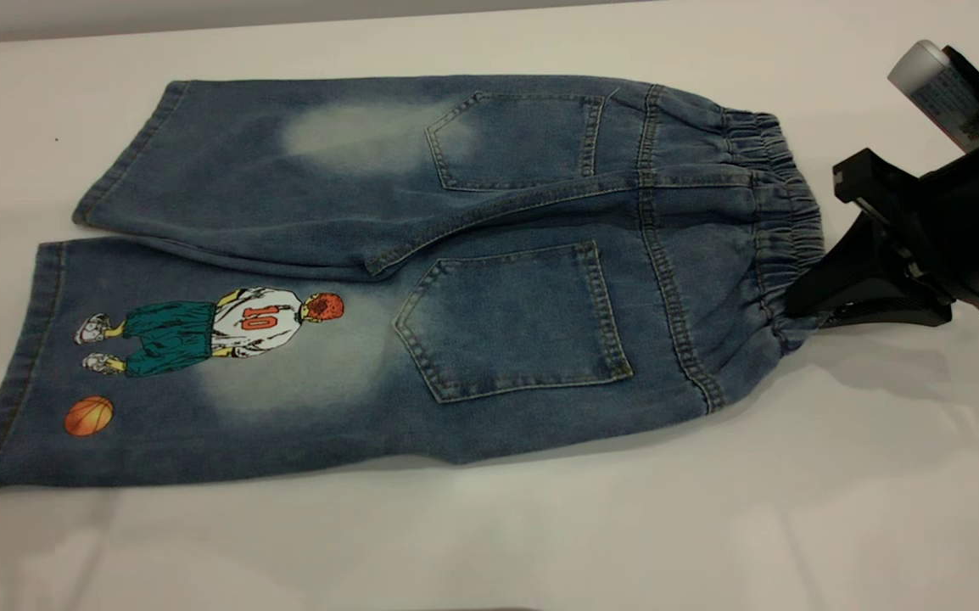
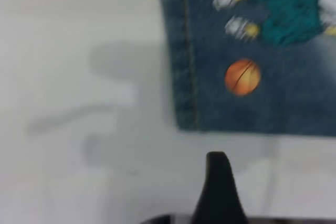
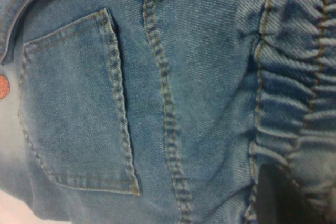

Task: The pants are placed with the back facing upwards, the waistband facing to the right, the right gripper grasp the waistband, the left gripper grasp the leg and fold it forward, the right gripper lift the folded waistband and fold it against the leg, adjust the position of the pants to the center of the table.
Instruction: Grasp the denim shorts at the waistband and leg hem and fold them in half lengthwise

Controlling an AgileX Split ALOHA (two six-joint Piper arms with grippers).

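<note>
1. Right at the tip of the right gripper [image 1: 803, 307], the waistband [image 1: 782, 212] sits bunched; the claw appears clamped on its near corner, a hold that looks meant to anchor that end for the fold.
2. Just beyond the left gripper [image 2: 218, 182], the printed leg [image 2: 262, 51] lies flat at its hem corner, untouched; whether that claw is wide or narrow I cannot tell.
3. Away from the right gripper, the pants [image 1: 422, 280] stretch back-up across the table [image 1: 540, 535], long axis running toward the left gripper, waistband pointing at the right one.
</note>
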